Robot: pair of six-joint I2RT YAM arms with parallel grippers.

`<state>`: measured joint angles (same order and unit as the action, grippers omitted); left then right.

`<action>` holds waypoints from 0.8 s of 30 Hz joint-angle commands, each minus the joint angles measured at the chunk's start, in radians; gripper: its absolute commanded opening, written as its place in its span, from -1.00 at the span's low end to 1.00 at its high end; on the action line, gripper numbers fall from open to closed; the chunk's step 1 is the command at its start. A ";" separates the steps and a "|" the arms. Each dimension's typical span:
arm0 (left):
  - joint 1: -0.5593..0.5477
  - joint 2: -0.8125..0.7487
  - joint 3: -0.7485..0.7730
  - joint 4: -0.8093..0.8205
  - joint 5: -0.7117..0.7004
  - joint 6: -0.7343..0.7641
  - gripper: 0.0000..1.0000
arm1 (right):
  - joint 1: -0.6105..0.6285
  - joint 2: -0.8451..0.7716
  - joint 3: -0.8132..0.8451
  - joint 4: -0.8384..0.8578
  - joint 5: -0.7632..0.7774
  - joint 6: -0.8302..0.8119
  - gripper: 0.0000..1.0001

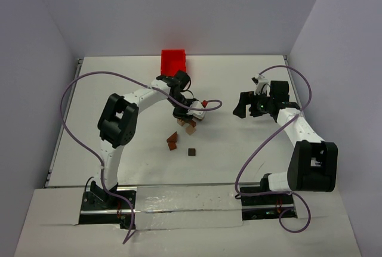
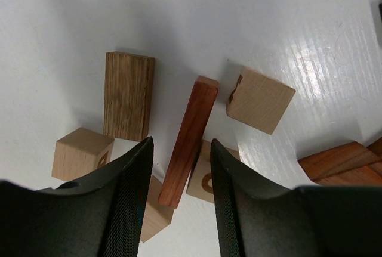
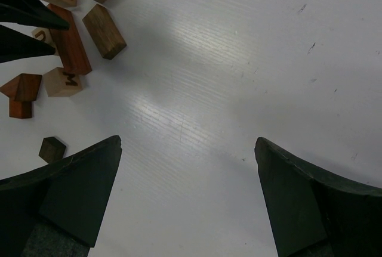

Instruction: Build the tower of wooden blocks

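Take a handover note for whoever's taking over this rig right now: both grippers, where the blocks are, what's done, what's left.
Left gripper: open, fingers straddling the reddish-brown flat wooden plank, not clamped on it.
Right gripper: open, empty, above bare white table.
Blocks: light tan wooden cubes, dark brown rectangular block, reddish-brown wedge pieces and small dark cube lie loose near the left gripper.
Done: nothing stacked.
Left: the whole tower.

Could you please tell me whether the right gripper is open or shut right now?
Open. The right gripper shows its fingers wide apart in the wrist view, with only bare table between them.
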<state>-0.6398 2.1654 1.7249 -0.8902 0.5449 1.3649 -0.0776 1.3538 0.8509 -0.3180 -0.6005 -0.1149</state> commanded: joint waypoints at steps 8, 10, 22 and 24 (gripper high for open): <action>-0.012 0.031 -0.004 0.052 -0.005 -0.050 -0.26 | -0.005 0.007 0.048 0.007 0.010 -0.017 0.99; -0.014 0.031 -0.005 0.052 -0.011 -0.062 -0.27 | -0.005 0.007 0.048 0.007 0.010 -0.016 0.99; -0.021 -0.027 -0.009 0.017 -0.041 -0.115 -0.71 | -0.005 -0.011 0.045 0.013 0.017 -0.005 0.99; -0.020 -0.052 0.022 -0.006 -0.033 -0.145 -0.85 | -0.005 -0.012 0.045 0.016 0.013 -0.003 0.99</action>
<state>-0.6525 2.1895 1.6909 -0.8509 0.4961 1.2662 -0.0776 1.3582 0.8509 -0.3180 -0.5873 -0.1211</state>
